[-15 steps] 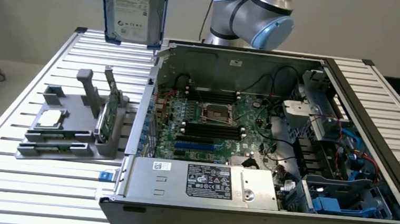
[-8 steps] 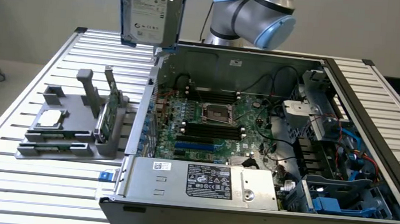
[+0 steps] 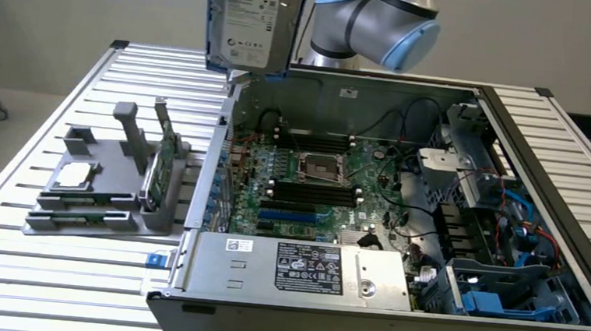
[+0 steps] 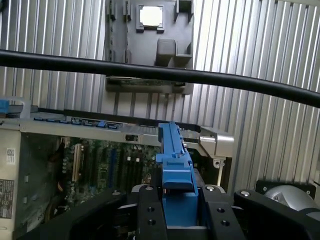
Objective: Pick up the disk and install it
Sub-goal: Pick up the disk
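The disk (image 3: 251,23), silver-grey with a white printed label and a blue carrier frame, hangs upright in the air above the back corner of the open computer case (image 3: 266,288) on the exterior view's left. In the wrist view my gripper (image 4: 177,202) is shut on it. The disk's blue edge (image 4: 175,160) sticks out between the two black fingers (image 4: 148,210). Below it lie the case wall and the green motherboard (image 4: 100,167).
A grey holder (image 3: 96,198) on the slatted table (image 3: 17,271) carries a small square chip (image 3: 74,175) and a green circuit stick (image 3: 160,172). Blue drive-bay parts (image 3: 504,301) sit in the case's near corner on the exterior view's right. A black cable (image 4: 150,72) crosses the wrist view.
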